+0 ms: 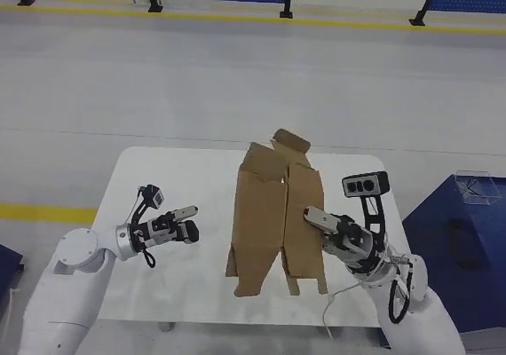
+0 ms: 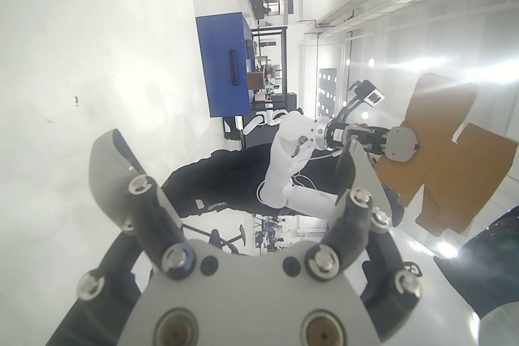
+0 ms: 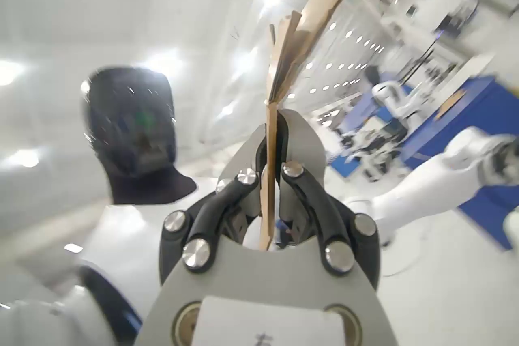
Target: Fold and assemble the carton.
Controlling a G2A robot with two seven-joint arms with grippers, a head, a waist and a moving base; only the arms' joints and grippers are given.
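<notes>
A flat brown carton (image 1: 271, 217) is held up above the white table (image 1: 164, 177), its flaps hanging toward the front edge. My right gripper (image 1: 311, 216) is shut on the carton's right panel; in the right wrist view the cardboard edge (image 3: 271, 145) runs between the closed fingers (image 3: 300, 140). My left gripper (image 1: 191, 222) hovers over the table to the left of the carton, a short gap away, open and holding nothing. In the left wrist view the carton (image 2: 450, 157) and the right gripper (image 2: 399, 145) show farther off to the right, by and beyond its right-hand finger.
A blue cabinet (image 1: 475, 240) stands right of the table with a clear box (image 1: 477, 186) on top. Bare tabletop lies left of the carton and along the front edge (image 1: 191, 306).
</notes>
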